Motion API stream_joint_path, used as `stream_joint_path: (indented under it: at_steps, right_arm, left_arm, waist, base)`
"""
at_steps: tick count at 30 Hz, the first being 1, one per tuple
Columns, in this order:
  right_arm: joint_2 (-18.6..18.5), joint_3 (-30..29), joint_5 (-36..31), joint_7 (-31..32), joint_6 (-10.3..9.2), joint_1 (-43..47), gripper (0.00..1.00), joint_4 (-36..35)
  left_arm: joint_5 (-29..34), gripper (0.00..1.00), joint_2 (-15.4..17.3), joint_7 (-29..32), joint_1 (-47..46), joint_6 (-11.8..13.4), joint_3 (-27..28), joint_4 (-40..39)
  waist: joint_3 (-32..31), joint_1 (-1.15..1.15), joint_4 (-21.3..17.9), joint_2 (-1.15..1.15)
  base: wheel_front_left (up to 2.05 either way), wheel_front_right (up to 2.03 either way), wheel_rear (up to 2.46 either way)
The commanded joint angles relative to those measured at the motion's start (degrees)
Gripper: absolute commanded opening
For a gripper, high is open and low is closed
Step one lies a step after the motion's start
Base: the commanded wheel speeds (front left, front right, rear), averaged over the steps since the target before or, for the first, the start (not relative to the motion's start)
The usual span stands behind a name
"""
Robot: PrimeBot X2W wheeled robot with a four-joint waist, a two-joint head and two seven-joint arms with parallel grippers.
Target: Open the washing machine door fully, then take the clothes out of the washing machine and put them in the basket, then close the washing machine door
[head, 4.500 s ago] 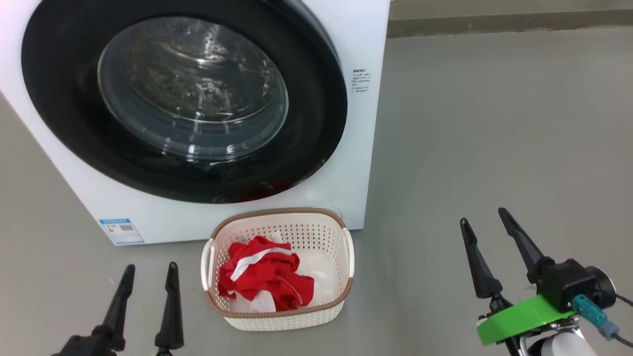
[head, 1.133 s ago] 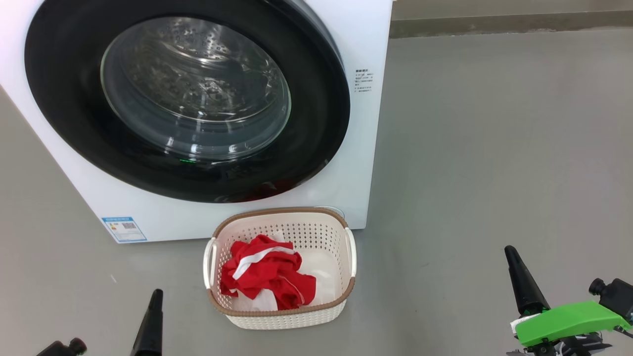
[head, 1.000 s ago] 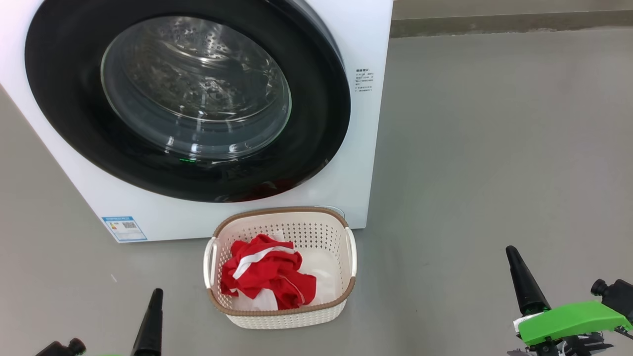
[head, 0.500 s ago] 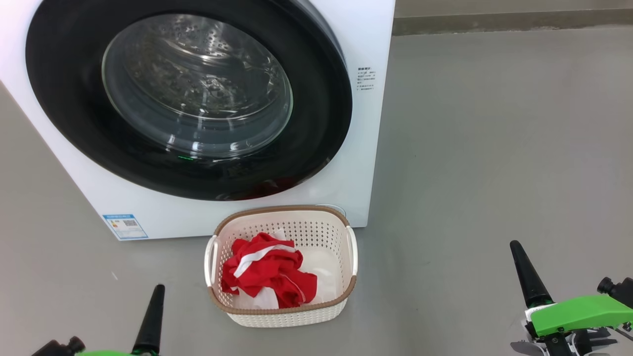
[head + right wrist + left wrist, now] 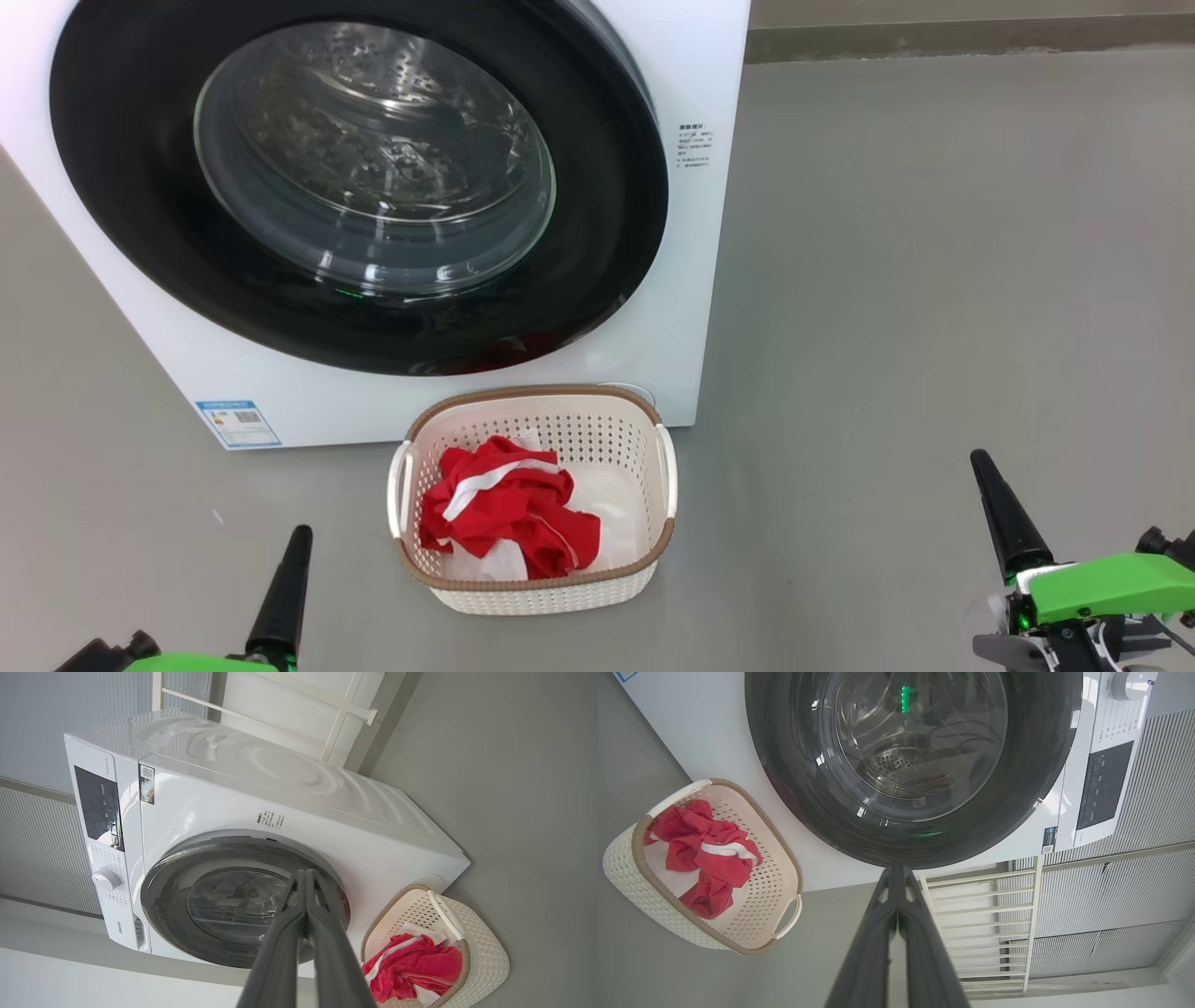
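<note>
Head view: washing machine door (image 5: pixel 121 215) sits closed on the white washing machine (image 5: pixel 700 56); the basket (image 5: pixel 541 593) just in front holds the red clothes (image 5: pixel 504 513). Left wrist view: left gripper (image 5: pixel 897 872), jaws pressed together. Right wrist view: right gripper (image 5: pixel 306 873), jaws together.

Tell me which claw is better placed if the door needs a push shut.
Left, likely: the left claw, shut, sits in line with the washing machine door; the right claw, also shut, hangs well off to its right.

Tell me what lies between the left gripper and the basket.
Just bare grey floor: in the head view the shut left gripper stands apart from the basket, off to its left.
</note>
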Motion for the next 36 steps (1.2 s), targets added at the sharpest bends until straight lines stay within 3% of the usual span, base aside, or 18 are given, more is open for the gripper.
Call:
stream_joint_path:
  at_steps: [1, 16, 36]
  right_arm:
    - [-0.90, 0.59, 2.09, 0.57, -0.02, -3.06, 0.00, -1.32]
    - [-0.91, -0.52, 11.95, 3.18, -0.04, -3.93, 0.00, -0.95]
    - [-0.66, -0.90, 11.90, 3.53, -0.04, -3.98, 0.00, -0.92]
  left_arm:
    - [-1.94, 0.00, 1.03, 0.51, -2.50, -0.83, 1.92, -0.97]
    - [-11.48, 0.00, 1.18, 2.98, -3.65, -1.31, 2.43, -0.27]
    - [-11.73, 0.00, 1.18, 3.04, -3.67, -1.32, 2.44, -0.25]
  waist:
    - [0.03, 0.00, 0.03, 0.00]
    - [0.30, 0.00, 0.27, 0.00]
    - [0.31, 0.00, 0.28, 0.00]
  base:
    - [0.00, 0.00, 0.00]
    - [0.00, 0.00, 0.00]
    - [0.00, 0.00, 0.00]
